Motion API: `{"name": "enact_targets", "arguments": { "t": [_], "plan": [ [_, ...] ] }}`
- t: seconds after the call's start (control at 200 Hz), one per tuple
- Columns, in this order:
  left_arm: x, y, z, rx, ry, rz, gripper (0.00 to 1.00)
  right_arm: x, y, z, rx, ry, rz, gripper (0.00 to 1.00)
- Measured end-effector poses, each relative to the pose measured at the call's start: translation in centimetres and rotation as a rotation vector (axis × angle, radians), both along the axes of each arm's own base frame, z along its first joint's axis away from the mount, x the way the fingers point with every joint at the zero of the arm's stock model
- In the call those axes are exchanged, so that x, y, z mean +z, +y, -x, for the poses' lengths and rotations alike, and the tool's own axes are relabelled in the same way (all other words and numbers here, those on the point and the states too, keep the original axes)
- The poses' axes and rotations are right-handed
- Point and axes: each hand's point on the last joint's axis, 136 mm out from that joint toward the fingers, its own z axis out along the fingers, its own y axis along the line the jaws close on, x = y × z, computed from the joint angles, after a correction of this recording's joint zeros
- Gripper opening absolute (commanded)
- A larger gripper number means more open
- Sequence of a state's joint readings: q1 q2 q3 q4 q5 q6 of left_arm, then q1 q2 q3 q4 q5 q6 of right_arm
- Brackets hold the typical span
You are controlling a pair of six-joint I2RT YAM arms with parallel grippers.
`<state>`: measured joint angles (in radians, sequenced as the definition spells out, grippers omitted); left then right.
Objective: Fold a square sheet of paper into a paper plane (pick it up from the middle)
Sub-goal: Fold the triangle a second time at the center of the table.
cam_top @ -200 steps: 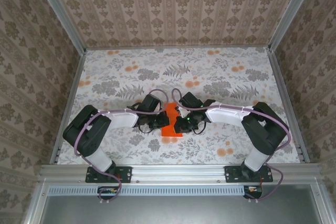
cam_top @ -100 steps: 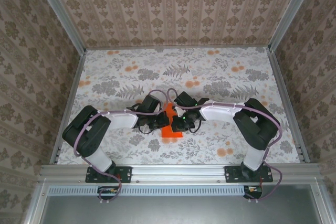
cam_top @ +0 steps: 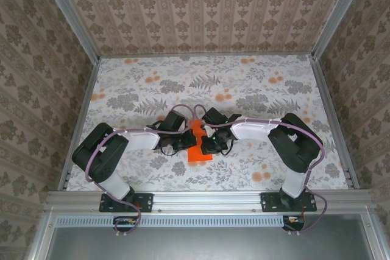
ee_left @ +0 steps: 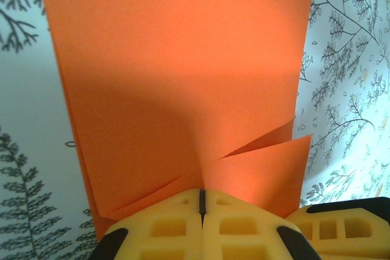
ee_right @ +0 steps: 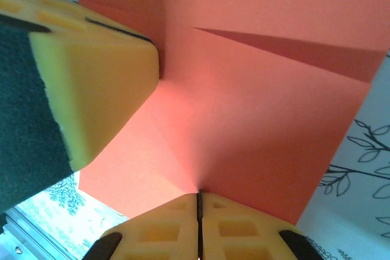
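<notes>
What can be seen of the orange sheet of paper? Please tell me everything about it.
The sheet of paper is plain bright orange, thin, matte and unmarked. It is folded into a narrow layered strip with overlapping flaps and straight slanted creases. It sits at the near middle of the floral table, running front to back. The left gripper and the right gripper are each shut on an edge of it from opposite sides, and the paper puckers slightly toward each pinch.
</notes>
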<state>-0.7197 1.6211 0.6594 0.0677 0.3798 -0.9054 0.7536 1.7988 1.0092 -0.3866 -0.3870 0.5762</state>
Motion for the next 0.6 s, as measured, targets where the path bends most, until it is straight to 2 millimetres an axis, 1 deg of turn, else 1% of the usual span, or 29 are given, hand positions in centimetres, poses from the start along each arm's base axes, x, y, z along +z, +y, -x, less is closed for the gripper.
{"name": "enact_targets", "arguments": {
  "t": [0.395,0.6],
  "plan": [
    [-0.09,0.12,0.05,0.014,0.001,0.006,0.0,-0.28,-0.32,0.2,0.019,-0.017,0.001,0.07],
    [-0.13,0.16,0.06,0.017,-0.002,0.013,0.0,-0.29,-0.75,0.67,0.024,-0.033,-0.012,0.07]
  ]
}}
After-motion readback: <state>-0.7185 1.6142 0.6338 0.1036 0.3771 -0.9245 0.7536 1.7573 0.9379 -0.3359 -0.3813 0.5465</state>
